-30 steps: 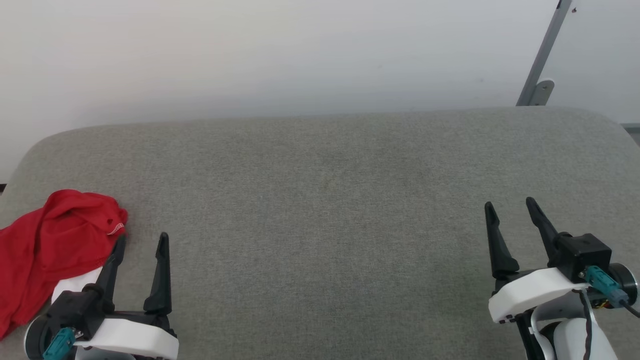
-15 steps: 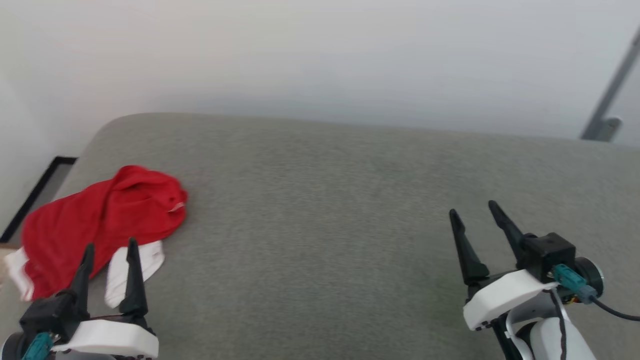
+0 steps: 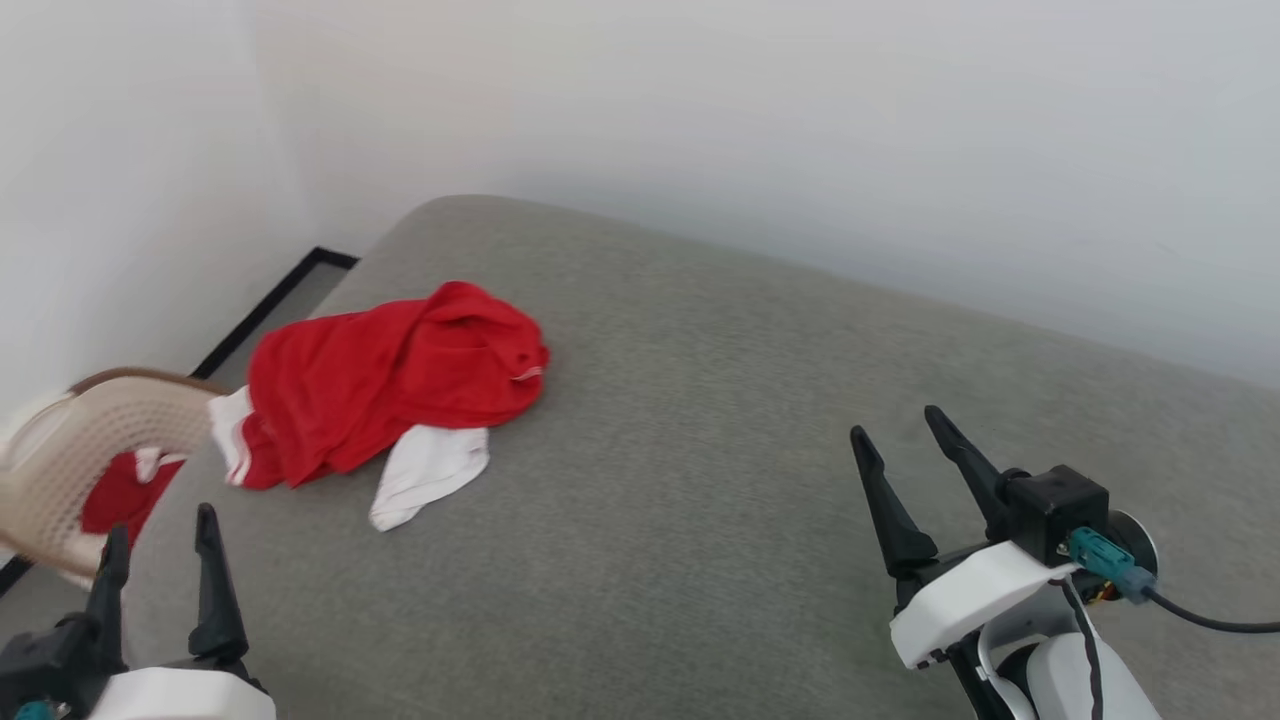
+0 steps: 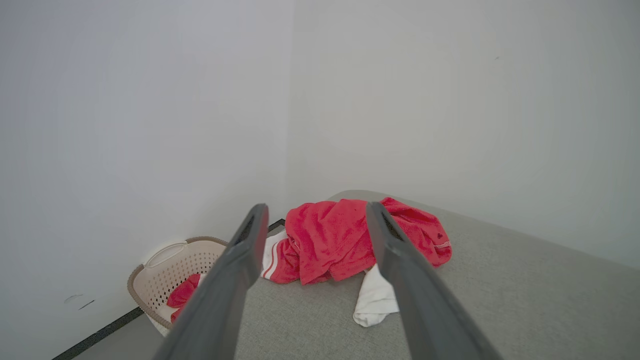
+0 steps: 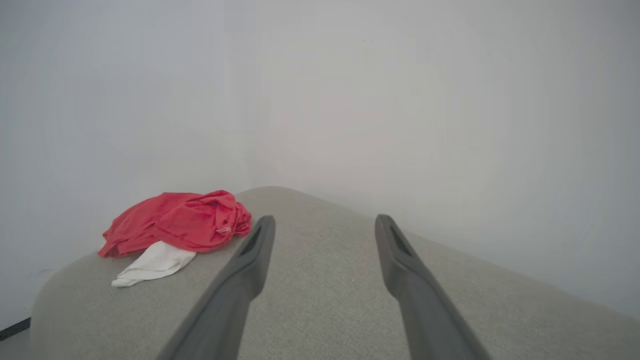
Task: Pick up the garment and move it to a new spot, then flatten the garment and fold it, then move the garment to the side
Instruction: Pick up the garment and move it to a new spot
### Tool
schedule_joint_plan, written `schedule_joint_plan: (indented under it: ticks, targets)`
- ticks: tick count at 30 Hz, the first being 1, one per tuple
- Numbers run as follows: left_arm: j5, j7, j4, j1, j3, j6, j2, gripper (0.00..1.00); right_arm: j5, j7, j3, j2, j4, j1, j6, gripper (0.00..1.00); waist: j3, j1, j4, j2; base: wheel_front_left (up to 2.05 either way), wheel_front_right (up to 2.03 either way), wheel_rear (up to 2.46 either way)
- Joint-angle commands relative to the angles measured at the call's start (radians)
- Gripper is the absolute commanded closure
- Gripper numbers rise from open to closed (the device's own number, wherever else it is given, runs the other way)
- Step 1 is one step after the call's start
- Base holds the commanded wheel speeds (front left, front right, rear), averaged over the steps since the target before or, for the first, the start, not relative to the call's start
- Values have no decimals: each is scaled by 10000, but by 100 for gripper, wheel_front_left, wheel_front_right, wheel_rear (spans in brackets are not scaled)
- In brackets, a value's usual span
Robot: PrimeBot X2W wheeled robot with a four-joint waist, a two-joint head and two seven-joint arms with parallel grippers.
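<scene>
Lying bunched, the garment (image 3: 390, 385) sits at the left edge of the grey cushion (image 3: 700, 450) and could slip toward the basket (image 3: 70, 450) if a shallow pinch drags it; the left gripper (image 3: 160, 522) and right gripper (image 3: 896, 422) hang spread, empty, apart from it

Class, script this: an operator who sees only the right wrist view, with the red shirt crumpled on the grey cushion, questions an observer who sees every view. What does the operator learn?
Operator: What's past the cushion end, beyond the shirt?
Observer: A beige basket sits low beside that end, with red cloth in it.
Operator: Where's the left gripper?
Observer: It hovers short of the shirt, jaws open, touching nothing.
</scene>
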Motion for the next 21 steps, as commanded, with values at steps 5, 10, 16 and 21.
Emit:
schedule_joint_plan:
  ticks: [5,10,16,21]
  targets:
    - [-164,92,-231,207,123,184,-25,0,103,-95,-42,38,58,-40,-3,0,-25,0,661,0,0,0,0]
    - [-478,86,-278,36,236,179,-151,0,125,-99,-237,3,-1,81,-5,0,50,0,783,0,0,0,0]
    - [-654,168,181,-822,58,-61,-4,0,-20,16,-647,68,-195,17,-3,0,398,0,502,0,0,0,0]
    - [-806,113,970,-2021,-50,-378,227,0,-200,170,-824,8,-466,-228,-3,0,962,0,-56,0,0,0,0]
